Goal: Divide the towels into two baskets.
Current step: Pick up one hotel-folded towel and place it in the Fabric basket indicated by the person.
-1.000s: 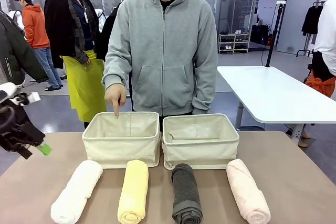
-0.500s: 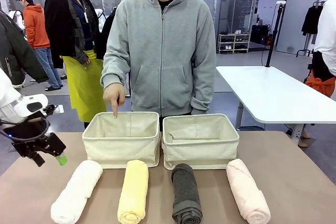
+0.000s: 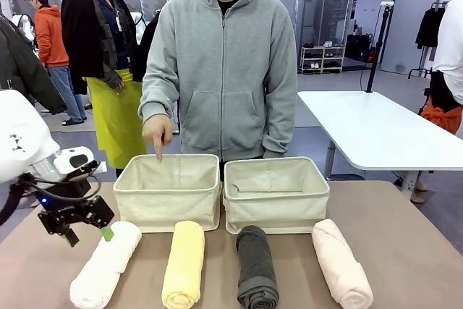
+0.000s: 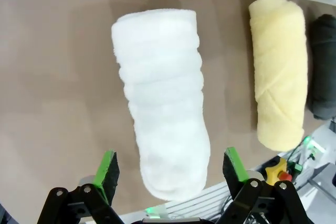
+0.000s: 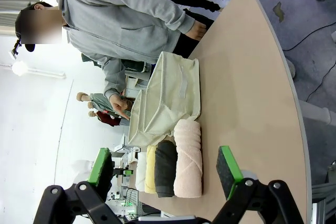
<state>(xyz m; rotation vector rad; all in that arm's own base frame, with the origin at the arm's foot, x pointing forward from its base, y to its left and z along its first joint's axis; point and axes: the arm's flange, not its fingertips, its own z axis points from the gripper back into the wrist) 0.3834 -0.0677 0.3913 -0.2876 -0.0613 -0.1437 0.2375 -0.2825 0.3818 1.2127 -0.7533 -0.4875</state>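
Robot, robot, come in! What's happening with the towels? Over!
Left hand open over white towel's end. Right hand open, well back. All four towels on table. Person's finger points at left basket.

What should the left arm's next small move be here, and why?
Probably lower the open left gripper down: its green pads stand either side of the rolled white terry towel, seemingly above it. The person's hand points into the left cream canvas basket.

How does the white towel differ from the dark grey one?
The white towel lies slanted; the dark grey towel lies nearly straight. The robot's open left hand hangs over the white towel, with no hand near the dark grey towel. Both are rolled, lying on the table.
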